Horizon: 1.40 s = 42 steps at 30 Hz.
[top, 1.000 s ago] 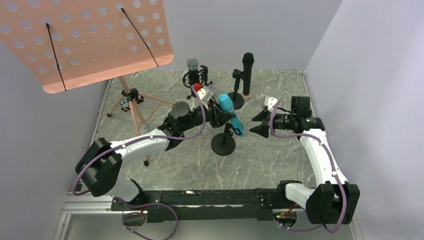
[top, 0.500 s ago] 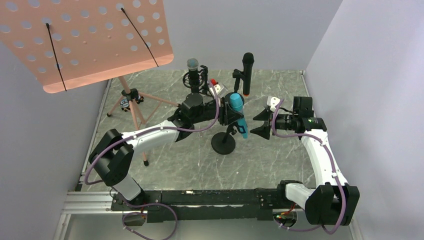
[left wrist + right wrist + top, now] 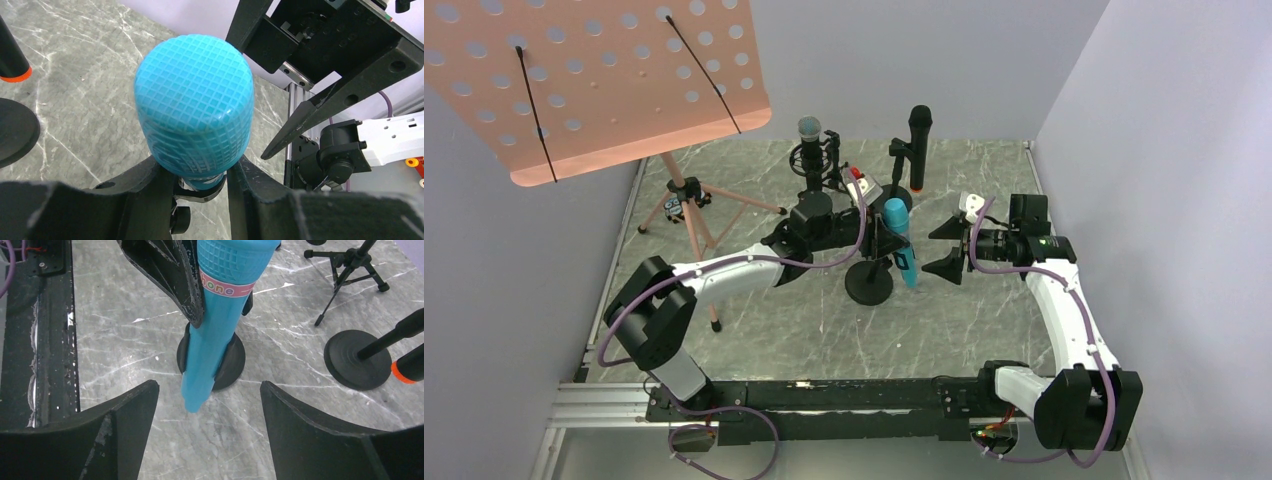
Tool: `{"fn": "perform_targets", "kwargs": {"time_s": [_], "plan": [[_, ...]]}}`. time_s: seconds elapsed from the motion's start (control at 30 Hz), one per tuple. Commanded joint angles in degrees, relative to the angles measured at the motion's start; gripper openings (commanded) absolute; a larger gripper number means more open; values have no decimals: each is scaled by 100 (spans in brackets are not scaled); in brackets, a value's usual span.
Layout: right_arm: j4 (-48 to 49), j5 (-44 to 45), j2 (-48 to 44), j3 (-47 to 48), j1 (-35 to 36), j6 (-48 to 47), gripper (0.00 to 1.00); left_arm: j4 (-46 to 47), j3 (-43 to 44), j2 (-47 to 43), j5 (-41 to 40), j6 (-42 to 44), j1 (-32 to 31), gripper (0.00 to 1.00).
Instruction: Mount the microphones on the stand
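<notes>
My left gripper (image 3: 886, 240) is shut on the bright blue microphone (image 3: 900, 245), gripping just under its mesh head (image 3: 195, 100). It holds the microphone nearly upright, tail down, over the small round-based stand (image 3: 869, 285). A black clip (image 3: 200, 189) of the stand sits round the shaft under the head. In the right wrist view the blue body (image 3: 215, 340) hangs in front of the stand base (image 3: 231, 360). My right gripper (image 3: 945, 249) is open and empty, just right of the microphone tail. The silver-mesh microphone (image 3: 810, 130) and the all-black microphone with orange end (image 3: 919, 140) stand upright on stands at the back.
A pink perforated music stand (image 3: 594, 80) on a tripod (image 3: 689, 205) fills the back left. The round base (image 3: 357, 357) of the black microphone's stand lies right of the front stand. Walls close in on both sides.
My left arm has carried the blue microphone down and slightly right and turned it more upright over the front stand. My right gripper has stayed almost in place, open.
</notes>
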Motion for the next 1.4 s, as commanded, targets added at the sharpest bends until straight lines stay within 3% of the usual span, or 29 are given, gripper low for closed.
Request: {"fn": "perform_targets", "kwargs": {"time_s": [0.0, 0.1, 0.17, 0.43, 0.73, 1.03, 1.17, 1.2, 1.37], "plan": [[316, -363, 8, -82, -20, 78, 82, -1156, -476, 357, -191, 322, 14, 0], [400, -453, 43, -134, -21, 189, 87, -1127, -459, 312, -304, 273, 15, 0], [579, -482, 50, -184, -12, 380, 91, -1207, -399, 224, -425, 242, 16, 5], [966, -496, 65, -294, 49, 836, 93, -1309, -395, -441, -607, 160, 54, 54], [1173, -547, 153, -374, 189, 1040, 94, -1275, -777, -1248, -749, 247, 101, 81], [1654, -443, 145, -557, 550, 1427, 95, -1055, -1682, -2603, -1076, 332, 122, 89], [2526, -244, -12, -802, 727, 2277, 95, -1185, -2387, -3799, -1905, 698, 128, 92], [2695, -149, -51, -834, 787, 2447, 95, -1306, -2582, -4111, -2207, 778, 129, 96], [3038, 453, -105, -802, 1133, 2948, 95, -2401, -2920, -5605, -3241, 979, 218, 99]]}}
